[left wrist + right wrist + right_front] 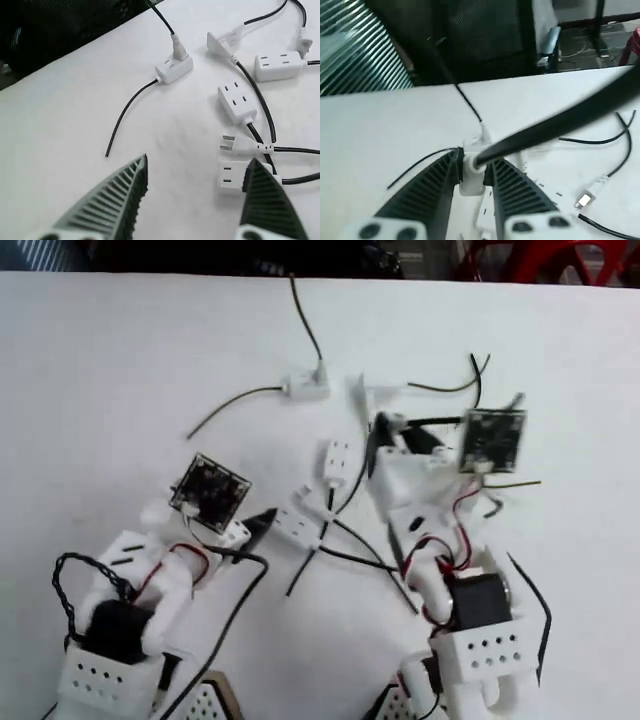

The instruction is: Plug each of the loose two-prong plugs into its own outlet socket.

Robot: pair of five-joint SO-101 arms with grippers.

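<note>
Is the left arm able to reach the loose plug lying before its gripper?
Probably yes: the left gripper is open and the plug lies uncovered just ahead, beside an outlet block.

Robotics lab or workshop, seen from where I work: a plain white surface (120,360) strewn with white plastic outlet blocks (236,102) on short black cords (127,112) with loose ends; my white plastic arm shells (480,650) carrying bare dark square circuit boards (492,437) and exposed red wiring (428,540). Behind the surface, a dark room with red tubular frames (540,255) and a grey slatted panel (355,45).
</note>
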